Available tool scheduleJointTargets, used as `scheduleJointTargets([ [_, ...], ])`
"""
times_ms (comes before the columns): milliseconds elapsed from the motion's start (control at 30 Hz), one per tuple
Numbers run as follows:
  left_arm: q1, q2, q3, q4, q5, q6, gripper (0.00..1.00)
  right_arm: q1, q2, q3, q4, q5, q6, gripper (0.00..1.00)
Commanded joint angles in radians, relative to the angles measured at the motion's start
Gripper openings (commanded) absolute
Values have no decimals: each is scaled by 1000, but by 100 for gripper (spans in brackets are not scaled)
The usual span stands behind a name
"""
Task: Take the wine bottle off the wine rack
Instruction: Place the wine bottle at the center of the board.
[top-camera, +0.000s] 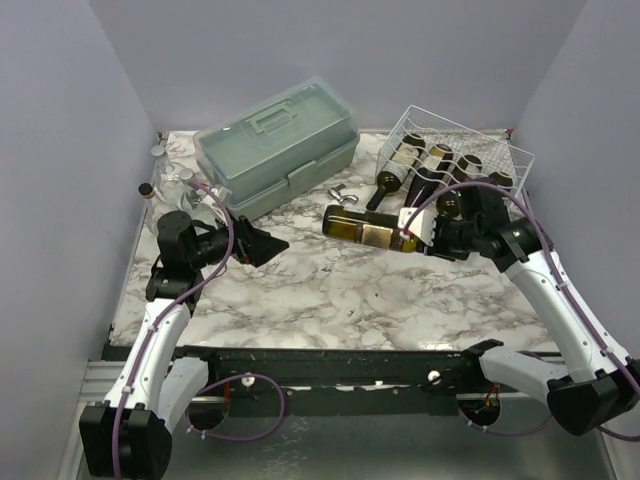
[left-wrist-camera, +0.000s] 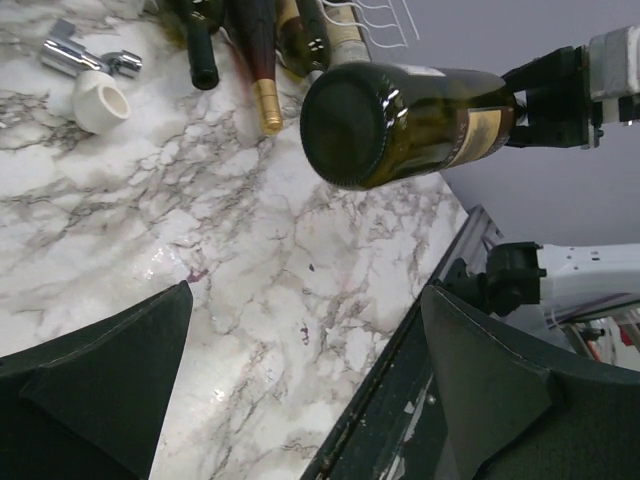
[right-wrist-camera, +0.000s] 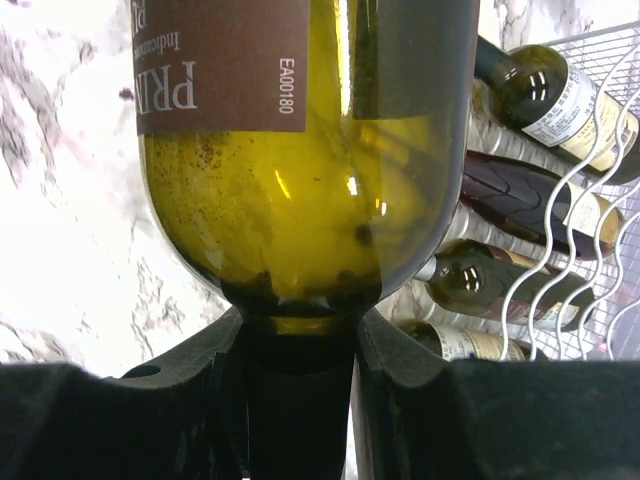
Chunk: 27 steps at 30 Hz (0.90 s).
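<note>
My right gripper (top-camera: 432, 236) is shut on the neck of a dark green wine bottle (top-camera: 365, 228) with a brown label. It holds the bottle level above the marble table, base pointing left, clear of the white wire wine rack (top-camera: 505, 152) at the back right. In the right wrist view the bottle (right-wrist-camera: 300, 150) fills the frame, its neck pinched in the right gripper (right-wrist-camera: 300, 330), with the rack (right-wrist-camera: 590, 250) to the right. My left gripper (top-camera: 266, 243) stands open and empty, left of the bottle's base. From the left wrist the left gripper (left-wrist-camera: 307, 290) faces the bottle (left-wrist-camera: 400, 120).
Several other bottles (top-camera: 420, 165) lie in the rack, necks sticking out toward the table. A pale green toolbox (top-camera: 280, 145) stands at the back centre. A small metal tap with a white end lies beside it. Clear glass bottles sit at the back left.
</note>
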Motion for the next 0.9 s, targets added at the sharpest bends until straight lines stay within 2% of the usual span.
scheduleJointTargets([
  [0, -33, 24, 55, 33, 110, -27, 99, -7, -48, -10, -13, 23, -151, 0],
  [200, -92, 30, 77, 33, 111, -24, 98, -7, -64, -25, -82, 1, -269, 0],
  [300, -137, 42, 86, 32, 94, -34, 99, -7, -65, -37, -140, -1, -390, 0],
  [533, -267, 102, 120, 31, 22, -48, 99, -7, -60, -30, -149, -40, -464, 0],
  [867, -438, 211, 179, 30, -11, 62, 99, -7, -47, -27, -225, -144, -666, 0],
])
